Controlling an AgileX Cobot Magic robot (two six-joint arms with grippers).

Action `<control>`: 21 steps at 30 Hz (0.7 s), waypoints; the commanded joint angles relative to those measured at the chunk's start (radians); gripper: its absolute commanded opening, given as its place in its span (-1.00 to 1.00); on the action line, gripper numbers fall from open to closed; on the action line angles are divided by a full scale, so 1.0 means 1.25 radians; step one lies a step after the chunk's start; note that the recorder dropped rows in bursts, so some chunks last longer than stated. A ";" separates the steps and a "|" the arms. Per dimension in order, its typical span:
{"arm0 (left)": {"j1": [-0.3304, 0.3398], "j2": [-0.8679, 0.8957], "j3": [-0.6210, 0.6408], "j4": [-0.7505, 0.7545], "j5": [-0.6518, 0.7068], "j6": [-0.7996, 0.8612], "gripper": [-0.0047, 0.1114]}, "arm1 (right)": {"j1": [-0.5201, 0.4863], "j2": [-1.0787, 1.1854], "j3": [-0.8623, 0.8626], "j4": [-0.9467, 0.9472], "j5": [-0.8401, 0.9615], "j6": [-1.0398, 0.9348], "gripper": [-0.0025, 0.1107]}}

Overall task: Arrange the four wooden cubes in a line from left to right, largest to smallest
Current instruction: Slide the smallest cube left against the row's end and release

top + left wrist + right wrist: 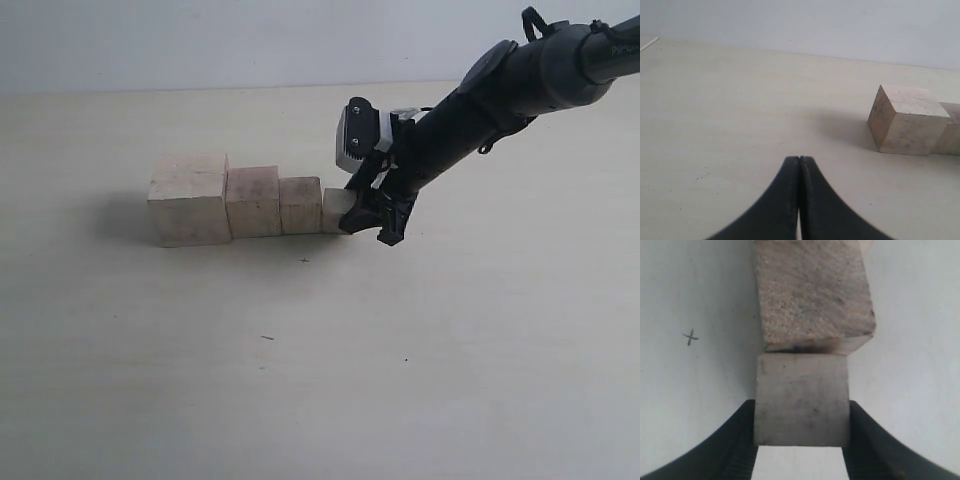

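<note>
Pale table (450,380). My right fingers (737,445) grip smallest cube (801,405) across opposite side faces; I judge it light, rigid, smooth, slip-prone. My left fingers (785,200) clenched, empty.

The right arm (500,95) is a matte black tube with a thicker joint collar, a small black cable loop (532,20) on top, faint pale lettering (618,38) near its upper end, a light grey wrist camera box (357,135) with two small dark screws, and black jaws curving to narrow tips.
</note>
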 commanded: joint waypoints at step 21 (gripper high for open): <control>-0.004 -0.004 0.002 -0.004 -0.006 0.000 -0.92 | 0.002 0.020 0.006 0.046 0.040 -0.084 -0.50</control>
